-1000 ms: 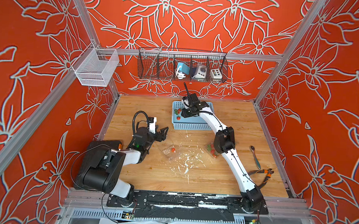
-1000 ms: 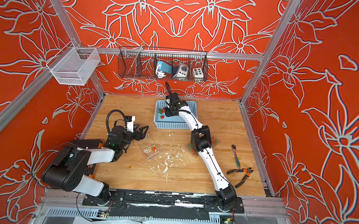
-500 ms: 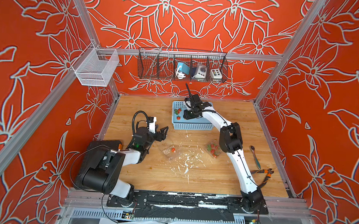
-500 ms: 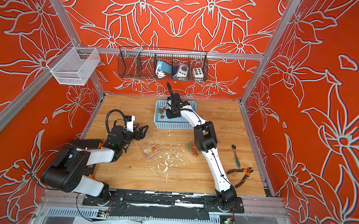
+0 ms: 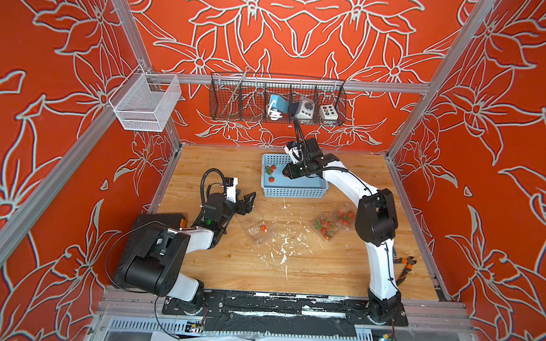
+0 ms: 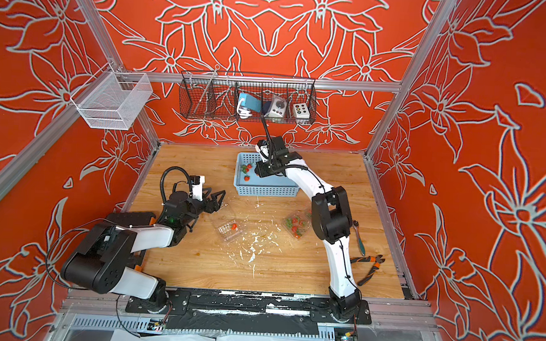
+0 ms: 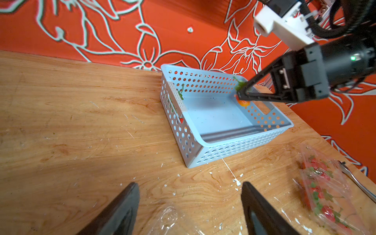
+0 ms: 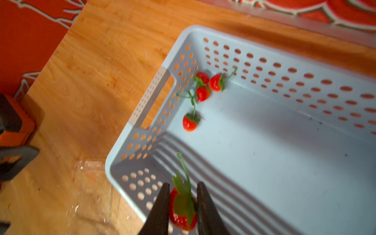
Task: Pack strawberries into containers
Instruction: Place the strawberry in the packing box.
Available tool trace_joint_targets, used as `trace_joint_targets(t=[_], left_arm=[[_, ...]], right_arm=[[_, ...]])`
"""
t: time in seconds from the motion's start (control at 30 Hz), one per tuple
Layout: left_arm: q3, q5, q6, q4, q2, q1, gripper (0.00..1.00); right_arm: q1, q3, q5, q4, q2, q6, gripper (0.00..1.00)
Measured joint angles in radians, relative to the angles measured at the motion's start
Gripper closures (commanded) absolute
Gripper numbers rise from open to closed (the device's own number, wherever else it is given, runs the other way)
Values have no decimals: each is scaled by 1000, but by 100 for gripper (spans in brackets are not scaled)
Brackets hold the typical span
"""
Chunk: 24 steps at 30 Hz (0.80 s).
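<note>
My right pincer point(image 8: 183, 184) is clamped on one strawberry point(image 8: 183, 213), with its green cap and stem showing between my fingers. It hangs over the left half of the light blue perforated basket point(image 5: 293, 191) at the far side of the table. Four more strawberries point(image 8: 200, 91) lie at the basket's left end.

Both drop spots lie nearer than the basket. The clear clamshell container point(image 5: 257, 231) holding a single berry is to the left, just beside my left pincer point(image 5: 250, 203), whose jaws stand apart and empty. The fuller clamshell point(image 5: 328, 225) is to the right, by my right elbow. I judge the sparse one the target, so the carry runs near-left over the basket's wall.
</note>
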Motion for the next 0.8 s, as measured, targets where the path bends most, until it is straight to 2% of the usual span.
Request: trace_joint_targets(t=[0.2,0.33,0.5,0.8], left_arm=[[0,-21,-4,0,0,1,22],[0,-39,-12,-1,0,3,22],[0,-53,-24,-6,0,9,22],[0,-60,-31,-9,0,13,22]], right_arm=[[108,-320,-24,65,-205,-23,77],[221,-434,-38,76,-270,-43,76],[318,-505,-53,101,-292,-54,76],[354,-521,-39,111,-288,-64,71]])
